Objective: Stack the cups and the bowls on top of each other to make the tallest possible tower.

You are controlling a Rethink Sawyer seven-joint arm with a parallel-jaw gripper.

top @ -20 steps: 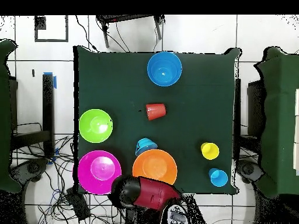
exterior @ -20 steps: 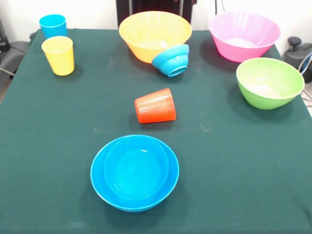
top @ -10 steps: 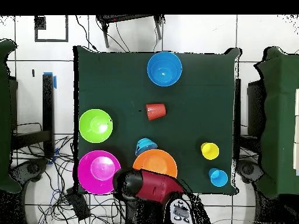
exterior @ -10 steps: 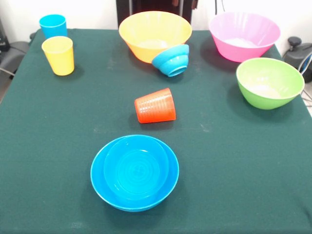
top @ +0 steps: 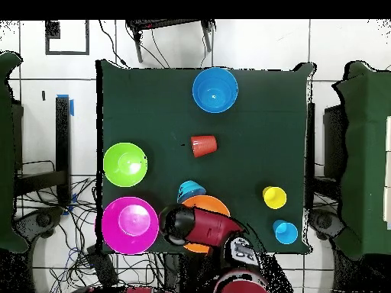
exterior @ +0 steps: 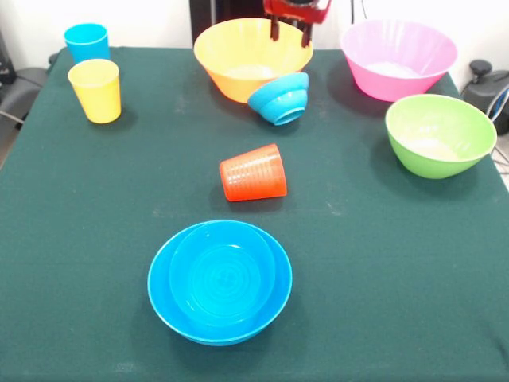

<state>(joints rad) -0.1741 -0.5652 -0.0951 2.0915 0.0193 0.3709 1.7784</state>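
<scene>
My gripper (exterior: 289,33) hangs open at the far rim of the large yellow-orange bowl (exterior: 250,56), nothing between its fingers. In the overhead view the arm (top: 206,229) covers part of that bowl (top: 208,203). A small blue bowl (exterior: 280,99) leans tilted against the bowl's front. The ribbed orange-red cup (exterior: 253,173) lies on its side mid-table. Near the front, a smaller blue bowl sits nested inside a medium blue bowl (exterior: 219,280). The pink bowl (exterior: 398,60) and green bowl (exterior: 439,134) stand at the right. The yellow cup (exterior: 95,90) and sky blue cup (exterior: 86,41) stand upright at the far left.
The dark green tablecloth (exterior: 382,263) covers the whole table. Dark chairs (top: 366,152) stand at both sides in the overhead view, and cables (top: 84,259) lie on the tiled floor near the base.
The arm has swung over the yellow-orange bowl, and the gripper has come into the front view at the top edge. No cup or bowl has moved.
</scene>
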